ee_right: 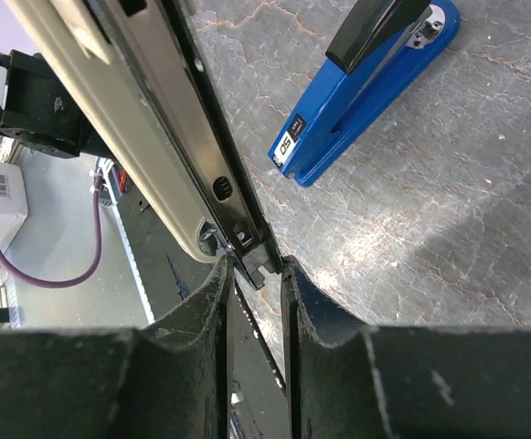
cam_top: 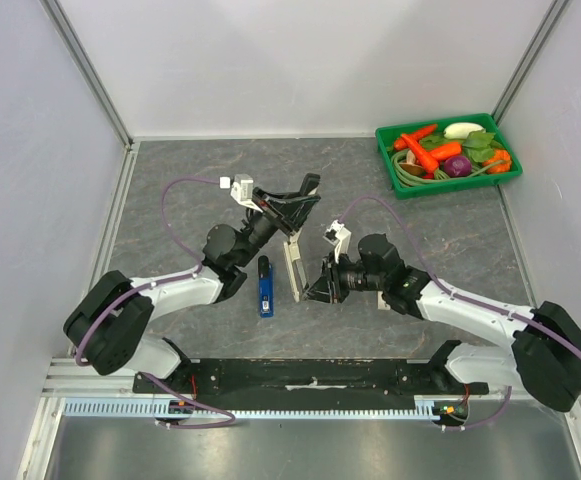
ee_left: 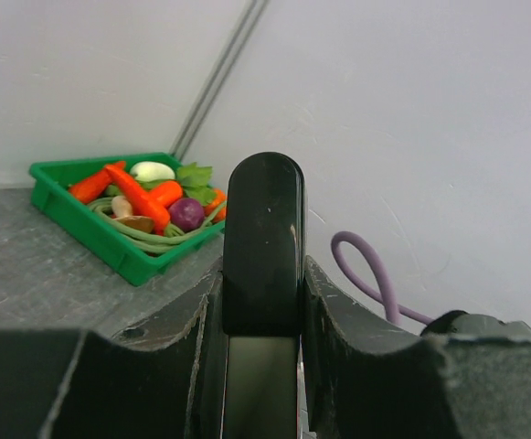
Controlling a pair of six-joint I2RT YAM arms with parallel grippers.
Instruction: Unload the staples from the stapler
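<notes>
A black and beige stapler is held open above the table between both arms. My left gripper is shut on its black top arm, which stands up between the fingers in the left wrist view. My right gripper is shut on the end of the black magazine rail, beside the beige body. In the top view the right gripper sits at the stapler's near end. No staples show in any view.
A blue stapler lies on the table just left of the held one, also seen as the blue stapler in the right wrist view. A green tray of toy vegetables stands at the back right corner. White walls enclose the table.
</notes>
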